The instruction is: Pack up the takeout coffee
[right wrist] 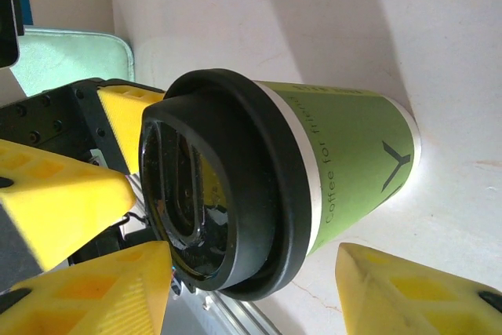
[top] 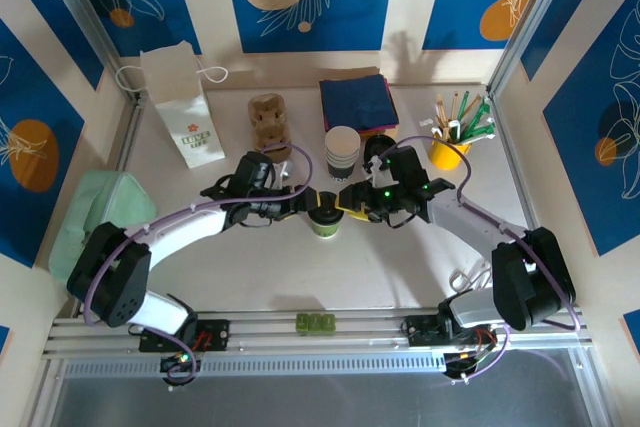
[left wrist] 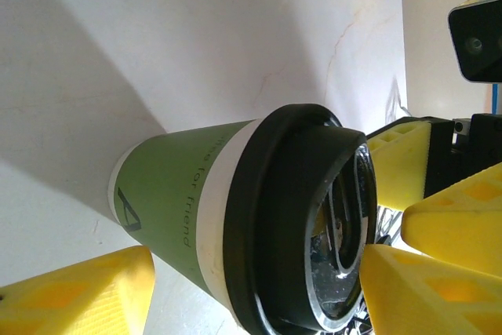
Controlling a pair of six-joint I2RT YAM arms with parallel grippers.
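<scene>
Black lid (left wrist: pixel 290 217) is seated on the green takeout coffee (top: pixel 325 222), upright on the worktop (top: pixel 400 267). The left fingers (left wrist: pixel 70 296) and right fingers (right wrist: pixel 416 292) flank it; whether either grips, I cannot tell. Bagging in the paper bag (top: pixel 185 107) likely remains.

- The takeout coffee (right wrist: pixel 345 154), in a green sleeve printed "Coffee for…" below a white band, stands on the white table (right wrist: pixel 314 13) with its black lid (right wrist: pixel 227 186) on.
- The right gripper (right wrist: pixel 251 272) straddles it with its yellow fingers (right wrist: pixel 416 292) spread; bare table shows between that finger and the cup's base.
- The left gripper (right wrist: pixel 145 151) reaches in from the left, just beside the lid.
- A pale green object (right wrist: pixel 70 60) lies farther left.
</scene>
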